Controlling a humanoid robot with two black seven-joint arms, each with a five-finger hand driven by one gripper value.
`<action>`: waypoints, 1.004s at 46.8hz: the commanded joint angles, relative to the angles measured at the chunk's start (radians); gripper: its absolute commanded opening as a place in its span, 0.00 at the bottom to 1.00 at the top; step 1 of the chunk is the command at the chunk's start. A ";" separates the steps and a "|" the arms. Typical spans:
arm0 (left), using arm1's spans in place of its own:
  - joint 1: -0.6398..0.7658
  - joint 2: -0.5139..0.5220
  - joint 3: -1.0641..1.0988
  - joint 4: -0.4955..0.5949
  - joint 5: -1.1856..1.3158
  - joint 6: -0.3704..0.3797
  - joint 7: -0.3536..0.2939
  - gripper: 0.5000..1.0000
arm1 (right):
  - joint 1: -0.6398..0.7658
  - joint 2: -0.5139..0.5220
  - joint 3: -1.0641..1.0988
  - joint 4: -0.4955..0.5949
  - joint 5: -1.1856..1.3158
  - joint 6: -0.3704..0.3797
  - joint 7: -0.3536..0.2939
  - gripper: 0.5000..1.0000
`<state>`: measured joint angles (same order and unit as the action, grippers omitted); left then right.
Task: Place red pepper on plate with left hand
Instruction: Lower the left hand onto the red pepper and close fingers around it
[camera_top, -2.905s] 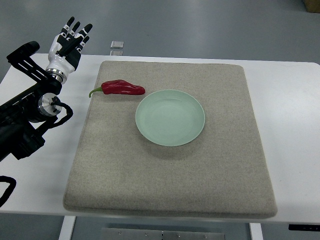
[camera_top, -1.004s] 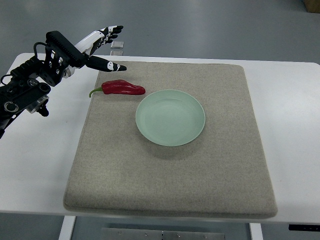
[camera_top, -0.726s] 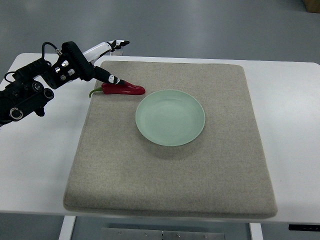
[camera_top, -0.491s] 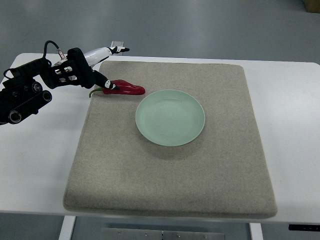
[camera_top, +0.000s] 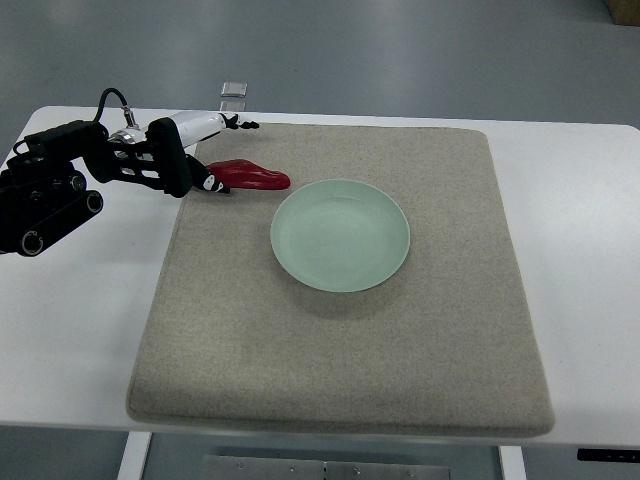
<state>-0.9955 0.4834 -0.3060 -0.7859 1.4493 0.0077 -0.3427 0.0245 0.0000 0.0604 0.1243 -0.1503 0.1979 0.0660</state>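
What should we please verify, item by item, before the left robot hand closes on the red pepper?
1. Left robot hand at the stem end of the glossy red pepper: ok.
2. Fingers wrapped around the pepper: cannot tell.
3. Pepper lying flat on the beige felt mat, off the plate: ok.
4. Round pale green plate empty: ok.
5. Path from pepper to plate unobstructed: ok.
6. Right arm out of the way: ok, not visible.

- A white table (camera_top: 590, 260) fills most of the view, its bare top showing left and right of the mat.
- On it lies a square grey-beige mat (camera_top: 340, 370), edges roughly parallel to the table's.
- Just past the table's far edge sits a small clear block (camera_top: 233, 93), above the mat's far-left corner.
- Beyond that, grey floor (camera_top: 420, 50).
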 joint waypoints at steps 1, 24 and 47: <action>-0.002 0.000 0.022 0.002 -0.001 0.001 0.001 0.65 | 0.000 0.000 -0.001 0.000 0.000 0.000 0.000 0.86; 0.000 -0.005 0.025 0.030 -0.003 0.006 0.004 0.55 | 0.000 0.000 -0.001 0.000 0.000 0.000 0.000 0.86; 0.005 -0.012 0.025 0.036 -0.003 0.009 0.005 0.55 | 0.000 0.000 -0.001 0.000 0.000 0.000 0.000 0.86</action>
<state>-0.9925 0.4735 -0.2807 -0.7542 1.4464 0.0169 -0.3385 0.0245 0.0000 0.0603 0.1242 -0.1503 0.1979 0.0660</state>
